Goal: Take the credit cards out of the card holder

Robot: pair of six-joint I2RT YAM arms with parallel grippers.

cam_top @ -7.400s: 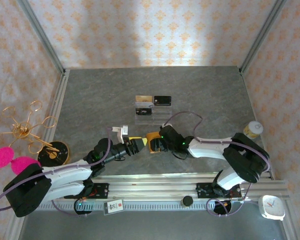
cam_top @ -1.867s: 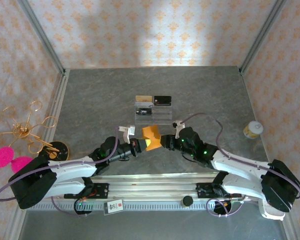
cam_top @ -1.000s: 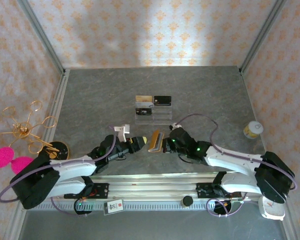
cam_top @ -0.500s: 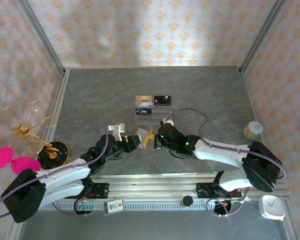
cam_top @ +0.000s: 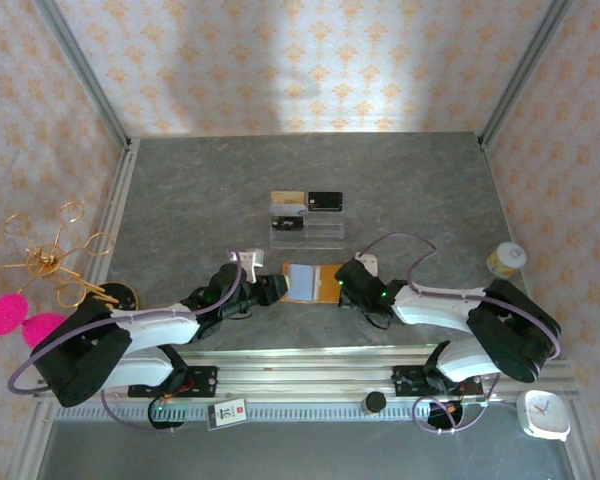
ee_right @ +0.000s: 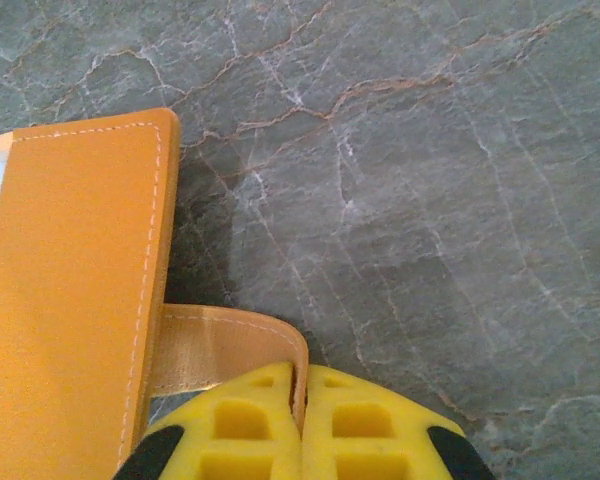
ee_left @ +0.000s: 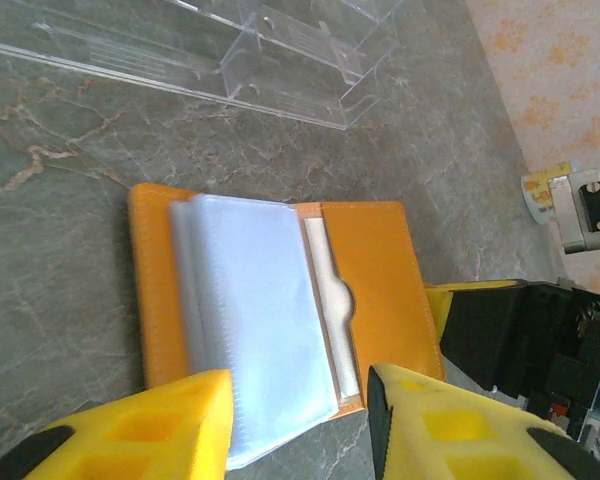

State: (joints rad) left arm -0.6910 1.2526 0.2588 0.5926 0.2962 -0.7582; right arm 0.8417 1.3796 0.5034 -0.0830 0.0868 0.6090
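Wrist views: right gripper [ee_right: 300, 395] is pinching the card holder [ee_right: 75, 300] strap [ee_right: 220, 345], left gripper [ee_left: 298, 410] gaping empty; any tugging risks the strap slipping out.

The orange leather card holder [ee_right: 75, 300] runs off the left edge; its strap [ee_right: 225, 350] end hides between the right gripper [ee_right: 300, 385] fingers.

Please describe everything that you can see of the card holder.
The card holder is tan-orange, leather-looking, with pale stitching. It lies open and flat on the grey table, near the acrylic stand. One half carries a stack of cloudy plastic sleeves; the other has a notched pocket. The right claw pinches its strap tab; the left claw straddles its near edge, open.
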